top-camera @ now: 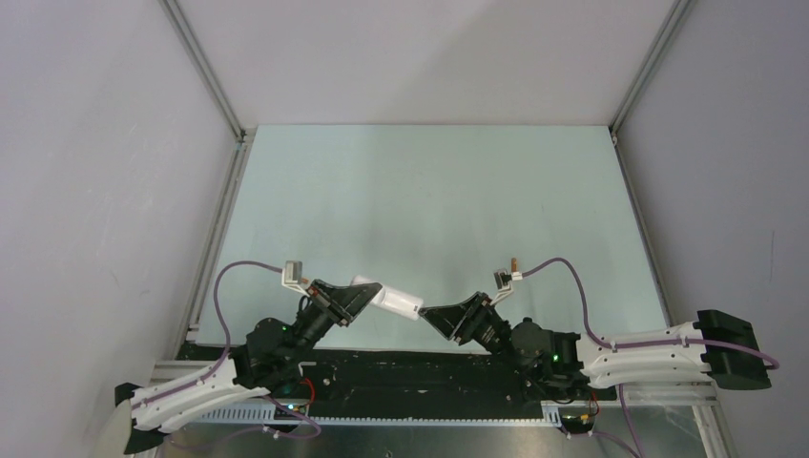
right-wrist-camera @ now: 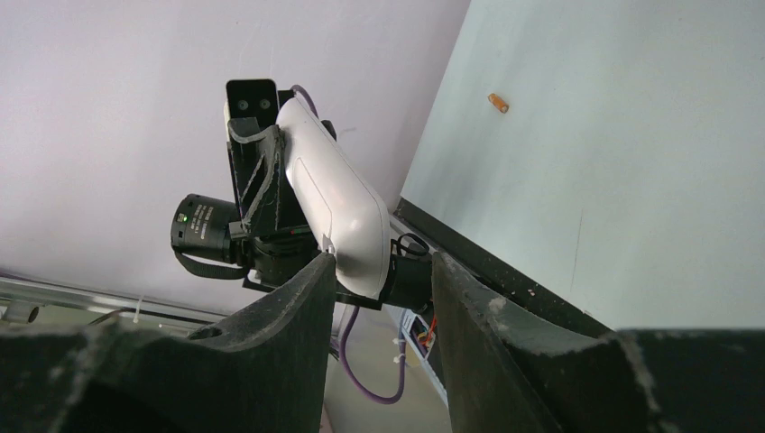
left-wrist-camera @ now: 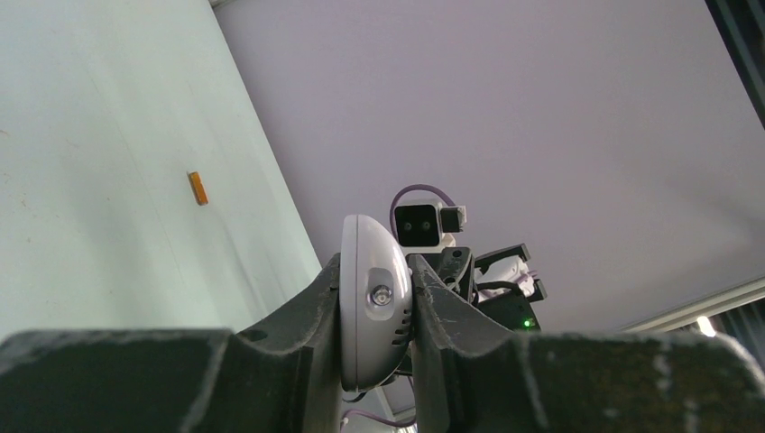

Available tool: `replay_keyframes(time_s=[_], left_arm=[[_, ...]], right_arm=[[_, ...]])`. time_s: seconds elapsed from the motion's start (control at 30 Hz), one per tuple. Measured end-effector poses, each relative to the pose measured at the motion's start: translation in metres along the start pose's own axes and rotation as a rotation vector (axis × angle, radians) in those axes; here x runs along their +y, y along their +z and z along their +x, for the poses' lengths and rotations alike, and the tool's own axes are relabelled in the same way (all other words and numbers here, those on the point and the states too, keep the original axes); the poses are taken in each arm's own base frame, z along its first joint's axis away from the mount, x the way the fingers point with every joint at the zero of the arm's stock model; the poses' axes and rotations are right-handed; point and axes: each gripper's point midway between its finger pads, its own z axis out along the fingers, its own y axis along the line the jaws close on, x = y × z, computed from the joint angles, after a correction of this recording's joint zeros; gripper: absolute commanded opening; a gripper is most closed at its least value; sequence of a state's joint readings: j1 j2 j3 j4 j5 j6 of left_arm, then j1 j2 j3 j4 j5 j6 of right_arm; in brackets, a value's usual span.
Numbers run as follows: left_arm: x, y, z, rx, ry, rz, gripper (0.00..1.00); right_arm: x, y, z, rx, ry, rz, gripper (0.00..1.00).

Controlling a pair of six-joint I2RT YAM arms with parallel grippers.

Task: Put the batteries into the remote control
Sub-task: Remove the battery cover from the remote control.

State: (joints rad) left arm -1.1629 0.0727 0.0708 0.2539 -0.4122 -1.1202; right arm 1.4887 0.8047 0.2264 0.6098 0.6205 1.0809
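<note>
The white remote control [top-camera: 396,302] hangs in the air between the two arms, just above the table's near edge. My left gripper [top-camera: 367,296] is shut on one end of it; in the left wrist view the remote control [left-wrist-camera: 370,298] sits pinched between both fingers. My right gripper [top-camera: 426,313] faces it from the other side and is open. In the right wrist view the rounded end of the remote control [right-wrist-camera: 329,194] reaches between the jaws of my right gripper [right-wrist-camera: 383,262], against one finger and clear of the other. Two orange batteries lie on the table, and one shows in the left wrist view too.
The pale green table [top-camera: 429,200] is walled in by grey panels on the left, back and right. A black rail [top-camera: 420,367] with the arm bases runs along the near edge. Purple cables loop from both wrists.
</note>
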Motion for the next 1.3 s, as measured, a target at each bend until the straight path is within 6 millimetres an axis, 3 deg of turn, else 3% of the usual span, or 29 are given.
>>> replay_keyframes(time_s=[1.3], left_arm=[[0.0000,0.0031,0.0053,0.021,0.006,0.002,0.00]], right_arm=[[-0.0008,0.0028,-0.0016,0.000,0.021,0.001,0.52]])
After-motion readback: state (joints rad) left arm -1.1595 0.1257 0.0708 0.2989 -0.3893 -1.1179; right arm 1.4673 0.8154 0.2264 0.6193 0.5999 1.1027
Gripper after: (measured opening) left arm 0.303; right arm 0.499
